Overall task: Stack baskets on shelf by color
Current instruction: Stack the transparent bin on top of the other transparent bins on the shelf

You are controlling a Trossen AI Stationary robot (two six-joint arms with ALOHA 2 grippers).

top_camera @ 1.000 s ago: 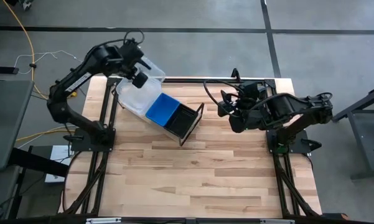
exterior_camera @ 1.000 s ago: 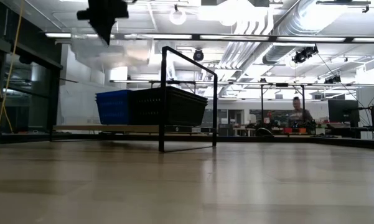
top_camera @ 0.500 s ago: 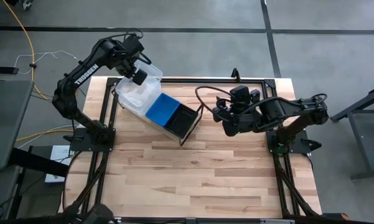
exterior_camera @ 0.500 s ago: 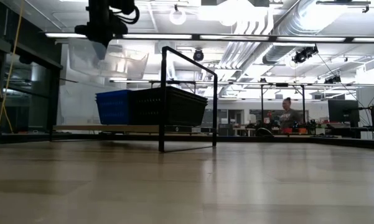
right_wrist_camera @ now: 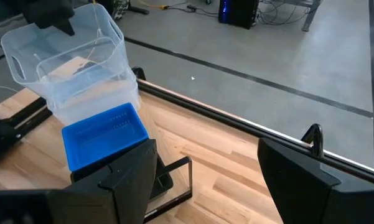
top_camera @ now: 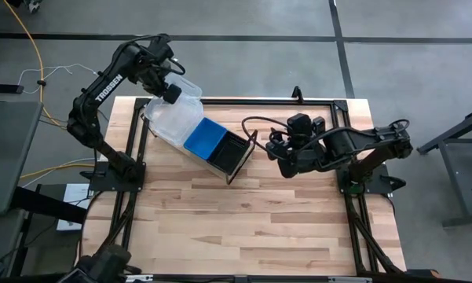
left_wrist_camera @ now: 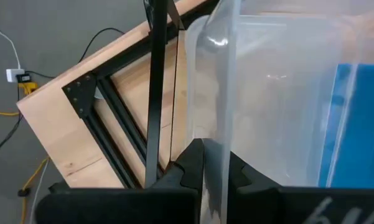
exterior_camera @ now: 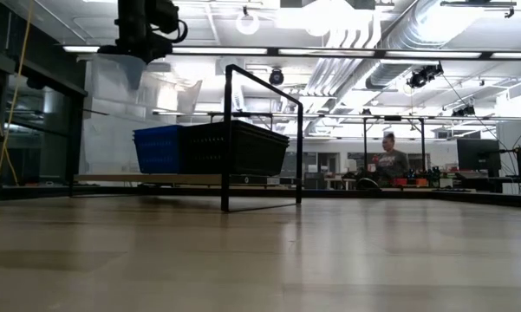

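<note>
Clear plastic rectangular basket (top_camera: 175, 110) pinched by its rim in left gripper (top_camera: 171, 93), jaws closed, held tilted above clear stack (right_wrist_camera: 96, 96) at table's far-left corner, long axis diagonal. Right gripper (top_camera: 281, 154) jaws wide, empty, beside wood-and-black-frame shelf (top_camera: 243, 157).

Baskets (top_camera: 212, 145) on shelf (top_camera: 243, 161), table's (top_camera: 259, 220) back left; one raised above.
</note>
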